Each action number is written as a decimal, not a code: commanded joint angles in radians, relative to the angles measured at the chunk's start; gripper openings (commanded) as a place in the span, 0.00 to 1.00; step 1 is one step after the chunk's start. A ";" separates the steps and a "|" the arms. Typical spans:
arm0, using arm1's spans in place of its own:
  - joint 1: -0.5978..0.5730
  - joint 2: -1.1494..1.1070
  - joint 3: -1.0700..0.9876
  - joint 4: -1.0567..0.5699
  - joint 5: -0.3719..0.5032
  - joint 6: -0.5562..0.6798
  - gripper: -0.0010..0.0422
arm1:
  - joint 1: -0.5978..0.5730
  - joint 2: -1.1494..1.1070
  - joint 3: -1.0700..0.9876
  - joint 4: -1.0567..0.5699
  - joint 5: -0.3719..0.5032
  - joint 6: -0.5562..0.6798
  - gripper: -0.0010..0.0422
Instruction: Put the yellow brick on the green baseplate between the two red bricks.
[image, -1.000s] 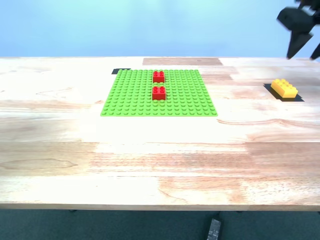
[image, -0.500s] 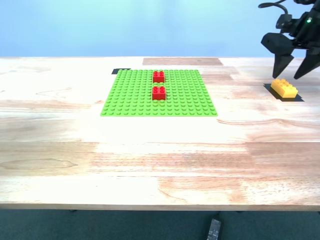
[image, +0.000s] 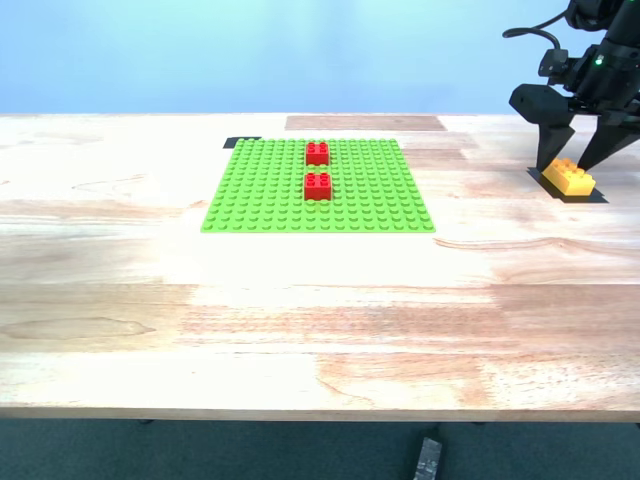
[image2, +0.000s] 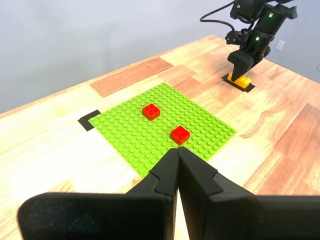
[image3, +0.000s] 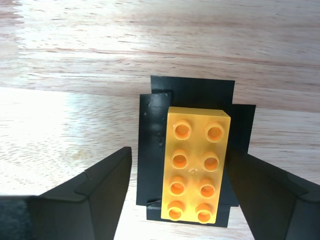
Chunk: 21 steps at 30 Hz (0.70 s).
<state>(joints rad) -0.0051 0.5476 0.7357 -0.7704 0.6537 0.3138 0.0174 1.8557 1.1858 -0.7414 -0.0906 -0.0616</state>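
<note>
1. My second tool (image: 577, 152) is hanging over the yellow brick (image: 569, 176) near the exterior view's right edge, its two fingers spread apart and pointing down, one on each side of the brick.
2. The second wrist view is showing what the exterior view cannot: the yellow brick (image3: 195, 164) is lying flat with eight studs up, on overlapping patches of black tape (image3: 154, 145) stuck to the table (image3: 75, 90), and only the left finger is standing clear of the brick's long sides, with a gap showing, while the right finger's tip is right up at the brick.
3. In the exterior view only a sliver of the black tape (image: 598, 197) is peeking out beside the brick, so contact between fingers and brick is hard to judge there.
4. My first tool (image2: 177, 150) is showing only in its own wrist view, with its fingers pressed together and nothing between them; it is pointing toward the green baseplate (image2: 135, 137).
5. The green baseplate (image: 260, 195) is lying flat on the table (image: 320, 320), well apart from the yellow brick.
6. The two red bricks (image: 317, 169) are sitting on the baseplate in one line, a narrow strip of bare studs between them.
7. The first wrist view is adding the second arm from a distance, bent down over the yellow brick (image2: 243, 80), and a black tape corner (image2: 88, 121) at one corner of the baseplate.
</note>
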 joint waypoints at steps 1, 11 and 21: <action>0.000 -0.001 0.003 -0.001 0.000 0.001 0.02 | -0.005 -0.010 -0.015 0.013 -0.003 0.005 0.54; 0.000 -0.001 0.003 -0.001 0.005 0.000 0.02 | -0.021 -0.011 -0.068 0.041 -0.003 0.001 0.32; 0.000 -0.002 0.003 0.000 0.008 0.000 0.02 | -0.017 -0.037 -0.076 0.063 -0.008 -0.024 0.01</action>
<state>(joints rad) -0.0051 0.5461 0.7376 -0.7715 0.6624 0.3138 -0.0002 1.8305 1.1091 -0.6804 -0.0982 -0.0734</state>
